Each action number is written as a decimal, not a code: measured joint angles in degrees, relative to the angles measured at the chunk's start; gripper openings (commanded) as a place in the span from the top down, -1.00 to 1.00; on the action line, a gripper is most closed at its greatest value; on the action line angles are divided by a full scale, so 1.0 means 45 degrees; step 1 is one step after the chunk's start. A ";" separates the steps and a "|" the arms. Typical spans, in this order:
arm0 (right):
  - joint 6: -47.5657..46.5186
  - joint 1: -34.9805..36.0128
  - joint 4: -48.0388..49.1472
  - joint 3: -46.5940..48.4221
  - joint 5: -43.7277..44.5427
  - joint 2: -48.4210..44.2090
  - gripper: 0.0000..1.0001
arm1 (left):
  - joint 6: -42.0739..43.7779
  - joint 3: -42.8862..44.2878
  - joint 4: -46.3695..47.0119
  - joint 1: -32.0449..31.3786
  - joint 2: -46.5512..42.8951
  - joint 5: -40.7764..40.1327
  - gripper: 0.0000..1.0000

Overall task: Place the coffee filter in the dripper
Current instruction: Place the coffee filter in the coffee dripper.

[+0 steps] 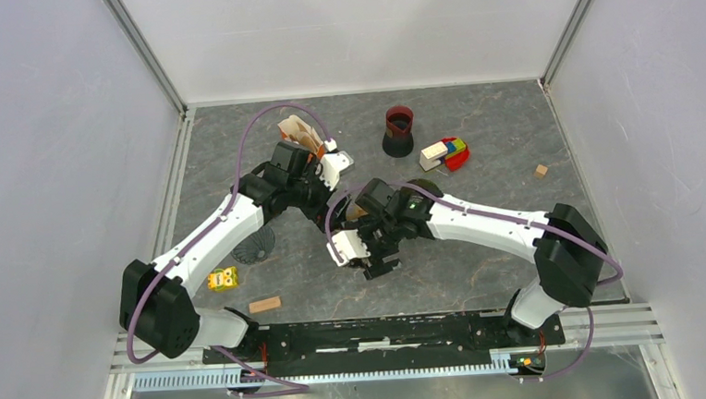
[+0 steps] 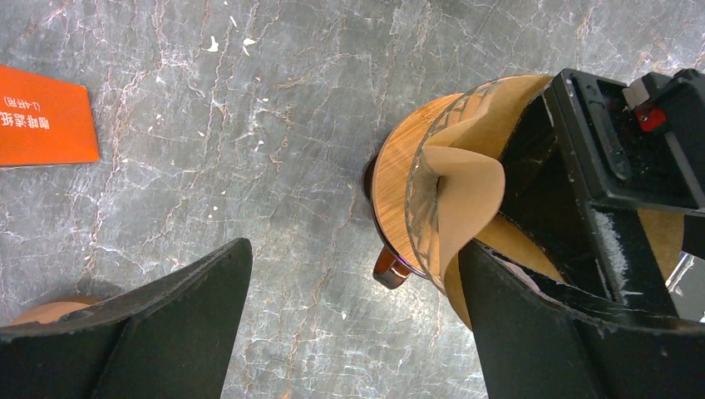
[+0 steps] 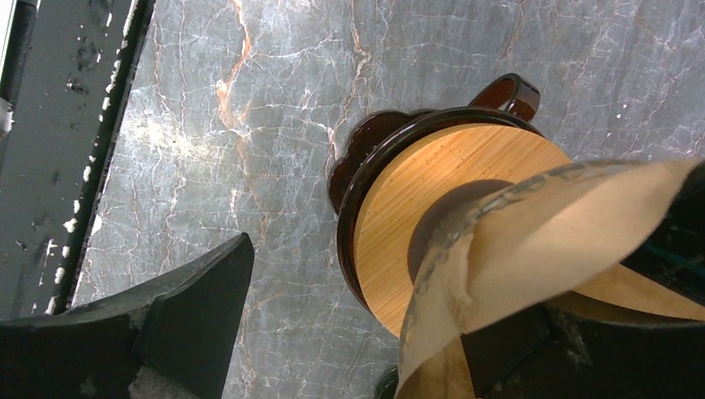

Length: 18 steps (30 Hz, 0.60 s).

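Table: grey marble-look top. Everything below is placed relative to the dripper.

Left arm and right arm both reach in and meet right over the dripper, hiding most of it in the top view.

Left gripper: jaws spread wide, holding nothing. One finger is at the dripper's mouth and the other is well off to the side over bare table.

Right gripper: jaws also spread wide, not clamped on anything. One finger is at the dripper's mouth against the paper. The other is clear of it, on the side toward the arm bases.

Dripper: wooden collar, dark brown handle, glass cone.

Coffee filter: brown paper, curled, sitting partly inside the cone, with its edge standing above the rim. Can't tell if it's fully seated.

Dark red cup: beyond the dripper toward the back wall, well apart.

Filter pack: beyond the dripper and off to the left.

Toy blocks: beyond the dripper and off to the right.
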 measured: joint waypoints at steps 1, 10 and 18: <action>-0.0015 0.0058 0.0000 0.0000 0.0083 0.0053 -0.81 | 0.0005 0.0000 0.0000 0.0000 0.0000 0.0000 -0.99; -0.0325 0.0622 0.0019 0.0185 0.1156 0.0481 -0.80 | 0.0350 -0.0053 0.0010 0.0000 0.0000 -0.0083 -0.99; -0.0471 0.0816 -0.0170 0.0627 0.1982 0.0908 -0.80 | 0.0481 -0.0097 0.0034 0.0000 0.0000 -0.0199 -0.99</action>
